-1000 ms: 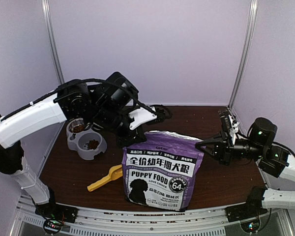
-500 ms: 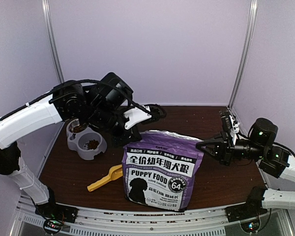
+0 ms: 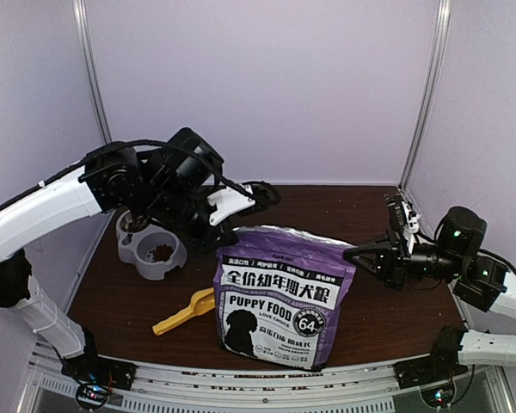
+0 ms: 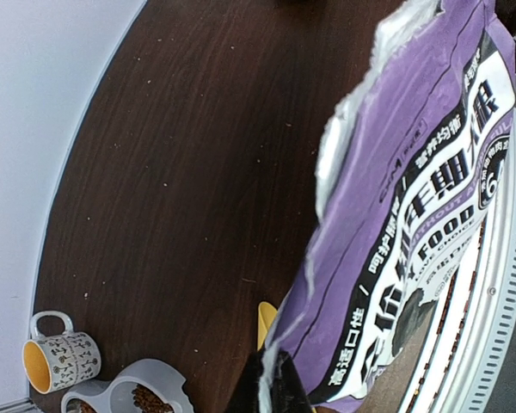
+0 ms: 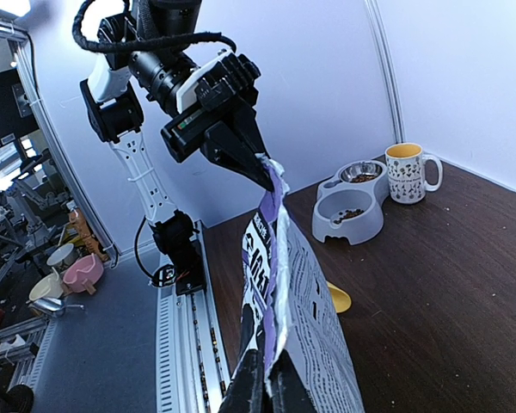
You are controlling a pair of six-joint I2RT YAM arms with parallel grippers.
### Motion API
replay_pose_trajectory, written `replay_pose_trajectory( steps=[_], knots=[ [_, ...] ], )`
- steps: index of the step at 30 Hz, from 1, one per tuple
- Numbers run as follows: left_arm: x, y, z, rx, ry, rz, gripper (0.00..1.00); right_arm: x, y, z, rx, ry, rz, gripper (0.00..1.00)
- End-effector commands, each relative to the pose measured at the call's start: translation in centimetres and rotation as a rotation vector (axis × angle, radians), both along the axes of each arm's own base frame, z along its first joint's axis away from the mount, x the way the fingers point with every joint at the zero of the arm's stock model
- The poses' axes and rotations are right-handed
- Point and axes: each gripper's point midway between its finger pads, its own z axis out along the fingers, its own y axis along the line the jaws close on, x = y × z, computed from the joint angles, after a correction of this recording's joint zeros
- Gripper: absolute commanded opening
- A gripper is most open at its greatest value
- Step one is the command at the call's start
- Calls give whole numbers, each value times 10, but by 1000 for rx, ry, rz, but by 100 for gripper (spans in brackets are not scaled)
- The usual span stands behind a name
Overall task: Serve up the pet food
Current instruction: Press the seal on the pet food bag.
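Observation:
The purple-and-white "PUPPY FOOD" bag (image 3: 284, 297) stands upright at the table's front middle. My left gripper (image 3: 224, 235) is shut on its top left corner, seen close in the left wrist view (image 4: 271, 389) and across the bag in the right wrist view (image 5: 260, 169). My right gripper (image 3: 354, 254) is shut on the top right corner (image 5: 262, 387). The bag's torn silver top edge (image 5: 278, 249) runs between them, nearly closed. Brown kibble (image 3: 161, 252) lies in the grey double bowl (image 3: 174, 262) at the left, also in the right wrist view (image 5: 351, 212).
A yellow scoop (image 3: 182, 314) lies on the table left of the bag, partly behind it (image 4: 267, 320). A white patterned mug (image 5: 410, 172) with a yellow inside stands beyond the bowl (image 4: 60, 361). The dark wooden table (image 3: 370, 206) ends at a metal rail (image 3: 241, 391) in front.
My left arm has moved a little left and back, keeping hold of the bag's corner. The right arm and the bag's base have stayed put.

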Motion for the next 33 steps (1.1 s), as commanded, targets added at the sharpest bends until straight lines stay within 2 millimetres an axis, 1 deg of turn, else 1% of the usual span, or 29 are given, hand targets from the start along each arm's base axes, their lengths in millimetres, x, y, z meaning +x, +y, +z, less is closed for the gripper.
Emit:
replay_pose_trajectory(
  steps=[1, 3, 4, 5, 6, 7, 9, 15, 18, 19, 22, 24, 25, 26, 28, 30, 33],
  knots=[
    [21, 39, 3, 74, -62, 129, 4, -4, -4, 18, 47, -46, 1, 0],
    [22, 41, 3, 81, -70, 136, 13, -4, -4, 19, 48, -48, 2, 0],
    [23, 42, 2, 81, -70, 139, 16, -4, -4, 19, 47, -47, 2, 0],
    [22, 42, 3, 80, -69, 138, 16, -4, -4, 18, 46, -46, 2, 0],
    [22, 42, 3, 79, -68, 138, 16, -4, -4, 19, 48, -48, 2, 0],
    [22, 42, 2, 79, -66, 137, 13, -4, -4, 19, 48, -47, 1, 0],
    [22, 42, 2, 79, -63, 135, 0, -4, -4, 19, 47, -47, 1, 0],
    [17, 37, 1, 61, -39, 110, 0, -3, -4, 18, 42, -40, 0, 0],
    [15, 32, 4, 33, -33, 96, 0, 2, -3, 14, 0, -19, -19, 0],
    [14, 30, 5, 21, -28, 89, 0, 7, -4, 17, -19, -11, -44, 2],
    [9, 24, 10, -24, -11, 67, 0, 17, -4, 9, -125, 32, -91, 21],
    [7, 21, 13, -52, -3, 57, 0, 19, -5, 2, -202, 49, -104, 33],
    [5, 19, 15, -69, 2, 51, 0, 21, -4, 5, -216, 36, -114, 36],
    [3, 18, 16, -84, 9, 43, 0, 20, -3, 3, -246, 38, -112, 42],
    [0, 14, 19, -114, 20, 30, 0, 18, 1, 7, -284, 27, -104, 46],
    [-2, 13, 21, -134, 27, 23, 0, 16, 7, 11, -330, 11, -88, 48],
    [-4, 13, 25, -153, 23, 23, 0, 14, 17, 10, -432, 9, -74, 48]
  ],
)
